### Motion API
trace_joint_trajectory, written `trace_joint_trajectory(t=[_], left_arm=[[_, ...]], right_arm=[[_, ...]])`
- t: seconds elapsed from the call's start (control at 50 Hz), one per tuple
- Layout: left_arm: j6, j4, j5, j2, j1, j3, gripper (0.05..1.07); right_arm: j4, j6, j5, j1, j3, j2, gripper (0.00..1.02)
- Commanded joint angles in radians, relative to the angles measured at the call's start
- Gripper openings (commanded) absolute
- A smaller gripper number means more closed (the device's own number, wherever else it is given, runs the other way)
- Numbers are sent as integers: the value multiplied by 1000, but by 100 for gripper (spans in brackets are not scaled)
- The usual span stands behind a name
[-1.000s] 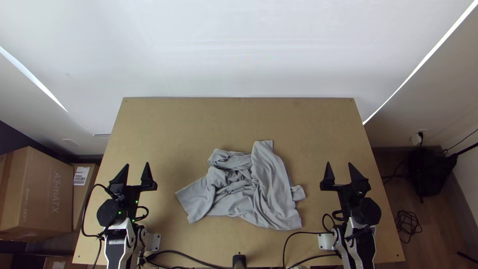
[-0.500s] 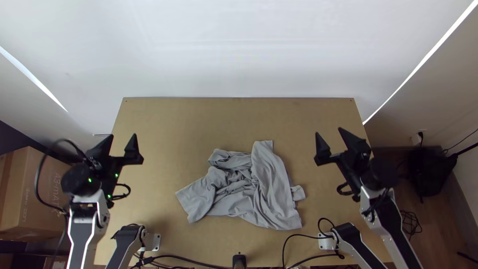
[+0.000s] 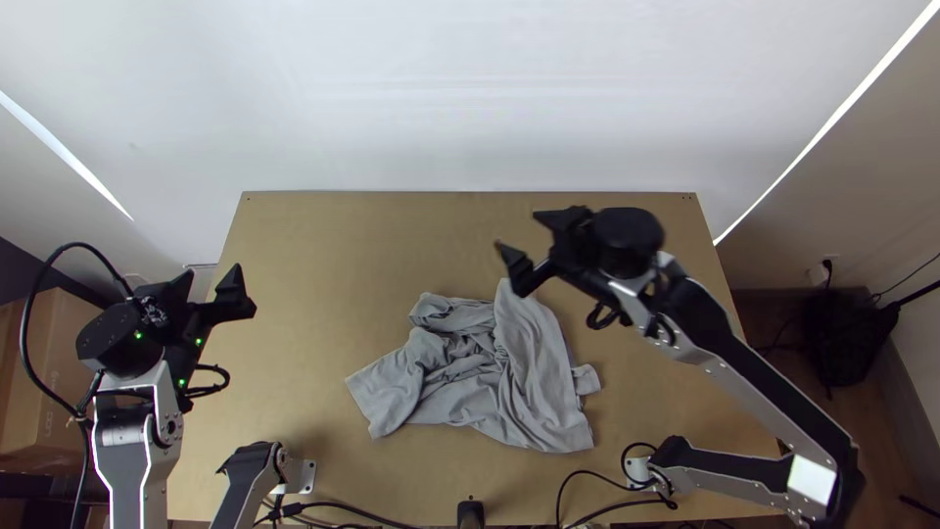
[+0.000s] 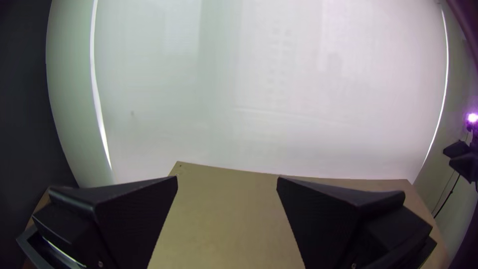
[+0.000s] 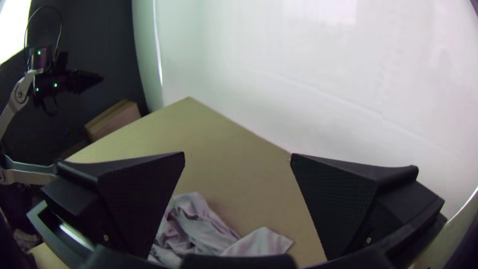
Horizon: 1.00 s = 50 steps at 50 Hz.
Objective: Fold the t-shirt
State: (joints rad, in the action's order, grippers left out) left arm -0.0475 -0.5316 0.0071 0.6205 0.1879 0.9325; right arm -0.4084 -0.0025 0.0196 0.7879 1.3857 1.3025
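The grey t-shirt point(image 3: 534, 392) is lying bunched on the table point(image 3: 343, 245), around the middle and towards the arms' side, its centre heaping into creases and its right-hand part spreading flatter. The left gripper point(image 3: 212, 272) is hanging off by the table's left side, its fingers standing wide apart with nothing between them. The right gripper point(image 3: 517, 229) is hovering by the shirt's far corner point(image 3: 521, 306), and its fingers are also standing apart, holding nothing.

I'm guessing this cloth will be handling light and limp, giving way wherever it is being pinched and hardly minding a firm squeeze. It probably won't be slipping much, though a shallow pinch could be catching just one layer. That far corner is looking like a fair place to take hold, and so is the smooth flap at the left end point(image 3: 382, 392); lifting the two apart might be shaking the middle loose.

As for which way it is pointing, the heap's long axis is running roughly side to side, the left end angling slightly towards the arms' side. The far corner is aiming at the wall, and a small tab point(image 3: 587, 380) is poking out on the right. Which end is carrying the collar, I can't tell.
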Motion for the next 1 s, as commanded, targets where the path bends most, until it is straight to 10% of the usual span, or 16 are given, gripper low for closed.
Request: trace_joint_trajectory(t=[0.0,0.68,0.98], left_arm=[[15,-77,2,-28,19,35,103],[-117,-331,4,-74,42,65,102],[-100,-350,24,-91,41,26,102]], right_arm=[[-56,-7,8,77,76,89,97],[-693,403,-72,343,687,742,98],[-888,434,-70,375,883,962,98]])
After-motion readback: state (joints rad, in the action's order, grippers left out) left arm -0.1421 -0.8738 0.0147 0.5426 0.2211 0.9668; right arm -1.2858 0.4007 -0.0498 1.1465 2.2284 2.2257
